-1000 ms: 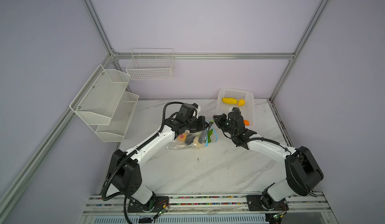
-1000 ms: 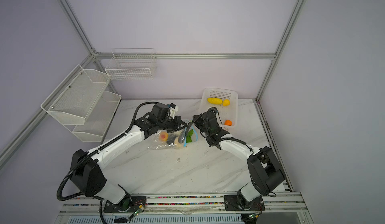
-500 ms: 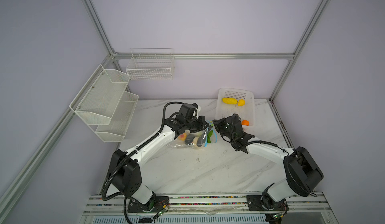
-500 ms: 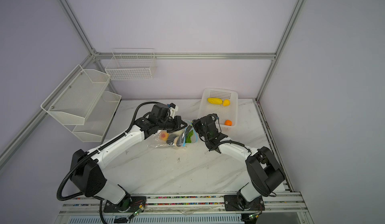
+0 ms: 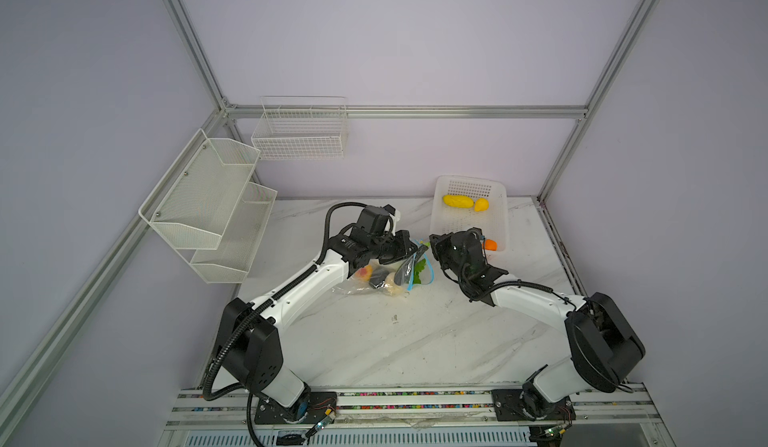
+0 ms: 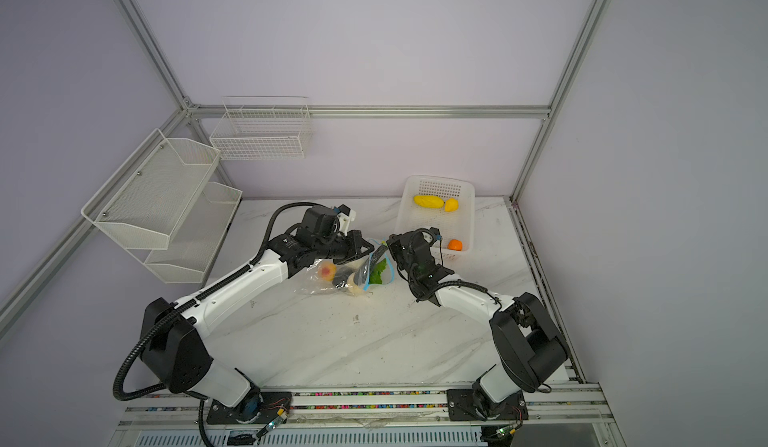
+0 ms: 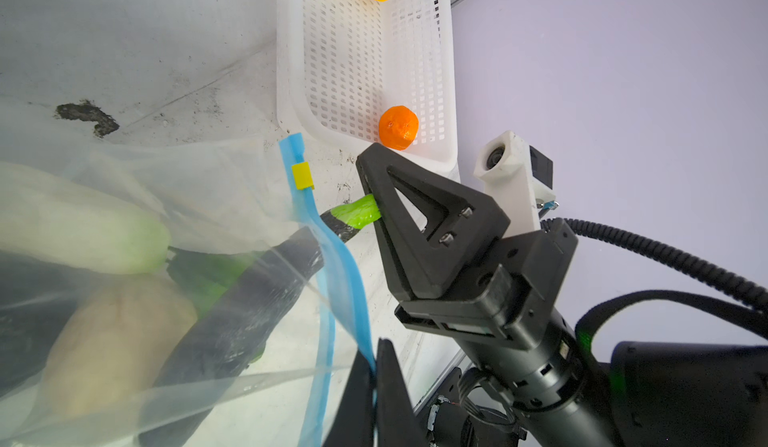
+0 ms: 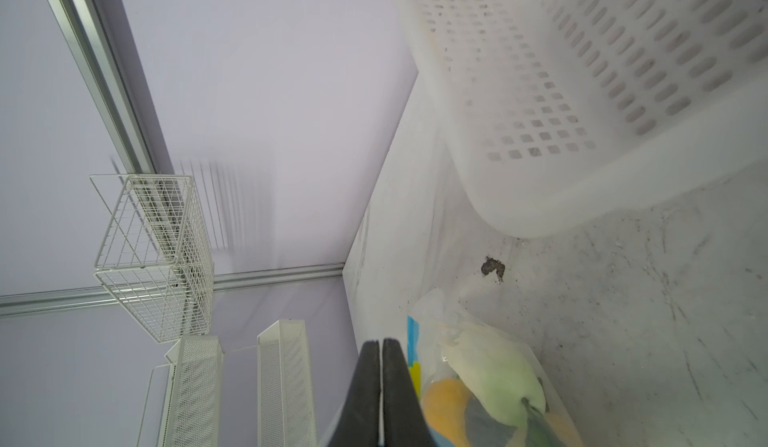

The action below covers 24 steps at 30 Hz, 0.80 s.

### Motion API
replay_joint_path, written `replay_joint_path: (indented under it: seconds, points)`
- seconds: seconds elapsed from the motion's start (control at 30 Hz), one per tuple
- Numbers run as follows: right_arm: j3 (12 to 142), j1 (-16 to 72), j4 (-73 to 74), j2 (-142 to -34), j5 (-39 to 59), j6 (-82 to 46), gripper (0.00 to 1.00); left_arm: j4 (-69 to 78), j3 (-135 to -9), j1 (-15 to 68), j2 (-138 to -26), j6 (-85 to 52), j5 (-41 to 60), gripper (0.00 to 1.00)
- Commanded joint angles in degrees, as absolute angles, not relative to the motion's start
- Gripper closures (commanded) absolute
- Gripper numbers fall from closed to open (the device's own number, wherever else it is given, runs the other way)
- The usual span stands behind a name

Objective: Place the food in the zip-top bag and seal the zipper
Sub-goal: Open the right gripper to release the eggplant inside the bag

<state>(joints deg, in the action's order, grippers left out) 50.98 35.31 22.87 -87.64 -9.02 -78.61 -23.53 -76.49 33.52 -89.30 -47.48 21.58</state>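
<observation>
Clear plastic, crinkled and part-filled: the zip-top bag [image 5: 362, 289] lies on the marble table [image 5: 415, 341] at the centre of both top views, between the two arms. There the grippers only partly hide its mouth.

The left wrist view shows it. At lower centre, the left gripper [image 7: 371, 357] is clamped on the light-blue zipper [image 7: 341, 270], whose yellow slider [image 7: 302, 176] sits near the strip's upper end. A dark eggplant [image 7: 249, 299] pokes through the mouth. Its green stem [image 7: 359, 214] is outside and meets the black fingers of the right gripper [image 7: 369, 162]. A white-green vegetable [image 7: 83, 233] and a cream piece [image 7: 112, 341] lie inside.

The right wrist view shows those fingers pressed together along a thin seam at bottom centre, but not the stem. Whether the stem is pinched or only touched cannot be told.

Right of centre in both top views, the white basket [image 5: 504, 216] holds an orange piece [image 5: 491, 244] and two yellow pieces [image 5: 457, 201].
</observation>
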Motion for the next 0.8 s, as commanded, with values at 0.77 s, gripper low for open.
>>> replay_joint_path:
  seconds: [0.77]
  points:
    - [50.54, 41.67, 33.57, -89.01, -18.28, -79.46, 1.00, -20.21, -77.01, 34.45, -86.20, -48.43, 21.32, 1.00]
